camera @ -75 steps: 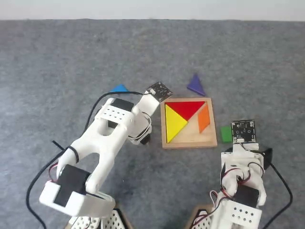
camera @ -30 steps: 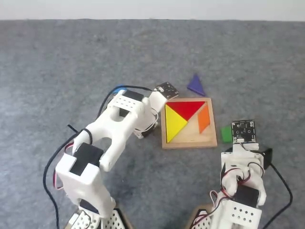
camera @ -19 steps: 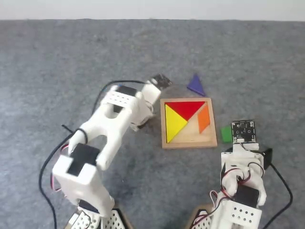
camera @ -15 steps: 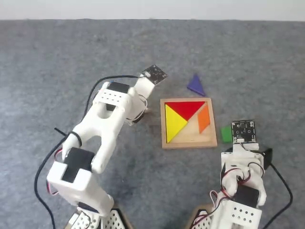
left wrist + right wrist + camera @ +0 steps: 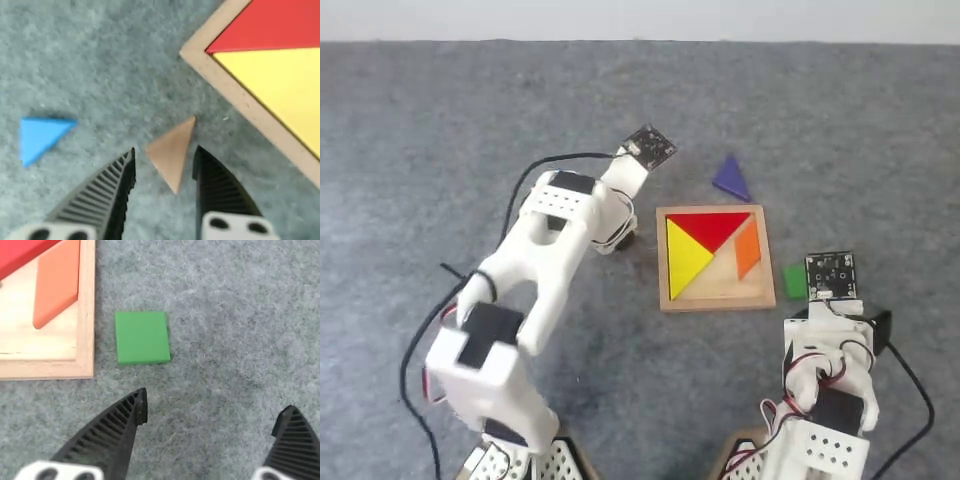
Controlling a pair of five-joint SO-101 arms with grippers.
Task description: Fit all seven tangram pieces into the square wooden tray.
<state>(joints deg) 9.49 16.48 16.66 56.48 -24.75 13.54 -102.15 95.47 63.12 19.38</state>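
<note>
Step in hand, apparently: grasping the tan triangle (image 5: 170, 150), which lies at the tray's (image 5: 717, 303) 9 o'clock. The left gripper (image 5: 164, 156) is spread, straddling it. The next move likely requires closing, lifting, and carrying it into the tray's bare area.

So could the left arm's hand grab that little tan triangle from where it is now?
Probably yes: the left hand is open, the tan triangle lies on the carpet between its fingers, apart from the tray.
</note>
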